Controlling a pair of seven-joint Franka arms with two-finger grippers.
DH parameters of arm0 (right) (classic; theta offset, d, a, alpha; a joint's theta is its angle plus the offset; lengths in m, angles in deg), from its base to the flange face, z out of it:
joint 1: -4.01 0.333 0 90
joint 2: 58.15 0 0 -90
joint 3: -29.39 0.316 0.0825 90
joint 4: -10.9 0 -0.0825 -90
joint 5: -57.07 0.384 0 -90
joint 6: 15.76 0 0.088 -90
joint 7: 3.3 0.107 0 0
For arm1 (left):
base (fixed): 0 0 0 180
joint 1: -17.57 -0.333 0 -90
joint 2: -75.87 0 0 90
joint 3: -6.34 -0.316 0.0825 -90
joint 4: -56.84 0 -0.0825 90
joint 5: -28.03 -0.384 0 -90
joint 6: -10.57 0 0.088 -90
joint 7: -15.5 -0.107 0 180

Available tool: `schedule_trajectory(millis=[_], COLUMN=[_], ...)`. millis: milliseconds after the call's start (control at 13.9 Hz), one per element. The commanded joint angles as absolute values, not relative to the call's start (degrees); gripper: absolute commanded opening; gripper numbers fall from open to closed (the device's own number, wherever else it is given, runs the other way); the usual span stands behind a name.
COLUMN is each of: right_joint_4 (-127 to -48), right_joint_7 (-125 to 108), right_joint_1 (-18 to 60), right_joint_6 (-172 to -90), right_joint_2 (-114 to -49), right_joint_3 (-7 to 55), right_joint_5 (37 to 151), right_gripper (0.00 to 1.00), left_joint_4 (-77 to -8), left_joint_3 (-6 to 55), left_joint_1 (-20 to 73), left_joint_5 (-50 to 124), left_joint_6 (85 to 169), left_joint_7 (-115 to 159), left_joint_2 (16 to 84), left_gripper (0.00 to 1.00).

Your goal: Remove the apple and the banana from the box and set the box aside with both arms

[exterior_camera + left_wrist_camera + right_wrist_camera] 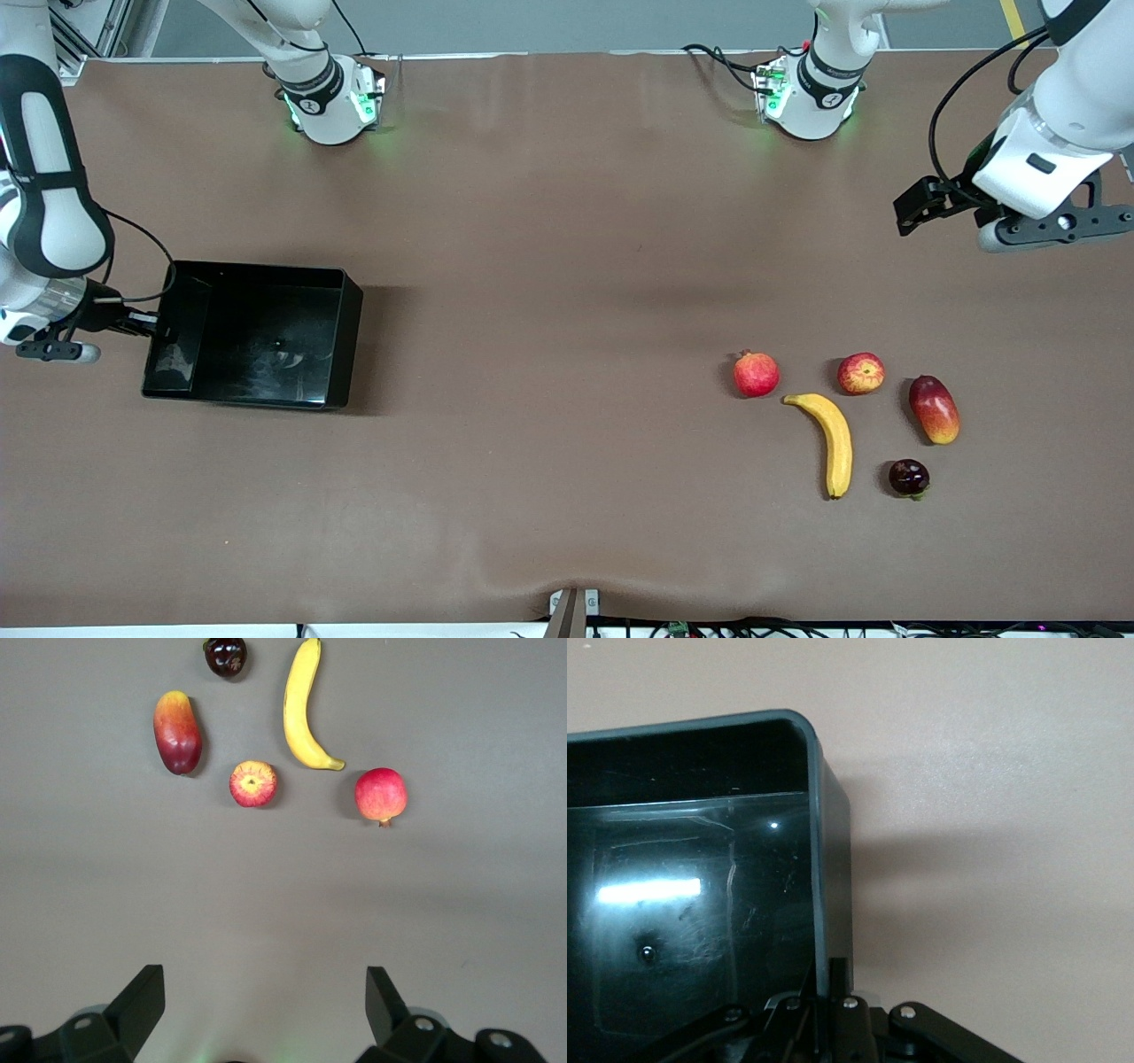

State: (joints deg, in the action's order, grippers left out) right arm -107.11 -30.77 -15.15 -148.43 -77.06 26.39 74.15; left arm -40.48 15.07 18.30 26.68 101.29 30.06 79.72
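front view shows the apple [860, 373] and banana [832, 442] already out; the right gripper [146, 326] pinches the box [257, 332] wall, the wide-open, empty left gripper [921, 206] waits above the table, so releasing likely comes next.

Banana [831, 441] between apple [860, 373], pomegranate [756, 374]

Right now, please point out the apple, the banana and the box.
apple [860, 373]: front view, middle of its rounded top.
banana [836, 440]: front view, middle of its curved body.
box [346, 341]: front view, its wall toward the fruits.
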Motion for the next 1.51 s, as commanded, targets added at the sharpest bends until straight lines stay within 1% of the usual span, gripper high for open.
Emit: schedule_trajectory(millis=[0,216,432,504,576,648,864,1008,1224,1440], right_joint_4=[-106.26,-106.09,-106.17,-106.17,-106.17,-106.17,-106.09,-104.52,-99.17,-91.87], right_joint_7=[-32.04,-36.15,-36.34,-36.43,-36.52,-36.52,-37.31,-36.70,-31.80,-25.20], right_joint_1=[-17.51,-19.27,-18.84,-18.84,-18.75,-18.66,-18.14,-17.52,-15.33,-12.26], right_joint_6=[-148.39,-150.49,-151.55,-151.55,-151.38,-151.20,-149.45,-146.99,-138.31,-127.06], right_joint_2=[-78.53,-79.94,-80.12,-80.04,-79.95,-79.77,-76.97,-74.95,-73.53,-73.27], right_joint_3=[27.36,27.36,27.36,27.36,27.36,27.36,27.45,27.54,27.54,27.72], right_joint_5=[75.88,75.96,75.96,75.96,75.88,75.88,75.61,72.29,68.77,66.13], right_gripper=[0.00,0.00,0.00,0.15,0.71,1.00,1.00,1.00,1.00,1.00], left_joint_4=[-41.43,-40.90,-40.46,-39.94,-39.23,-38.79,-38.79,-38.44,-37.04,-35.98], left_joint_3=[13.99,13.72,13.81,13.90,13.98,14.33,14.51,14.51,14.51,14.43], left_joint_1=[18.62,18.01,16.16,16.16,16.25,16.33,16.51,16.42,16.34,16.25], left_joint_5=[28.20,28.12,28.12,28.12,28.12,28.03,27.68,27.50,27.32,27.15], left_joint_6=[100.39,99.51,98.90,98.37,98.02,97.84,97.67,97.40,96.26,95.64], left_joint_7=[29.21,29.65,28.69,28.24,27.89,27.97,28.33,28.33,28.33,28.33], left_joint_2=[80.97,80.96,81.05,80.97,80.88,80.70,80.44,80.44,80.26,79.65], left_gripper=[1.00,1.00,1.00,1.00,1.00,1.00,1.00,1.00,1.00,1.00])
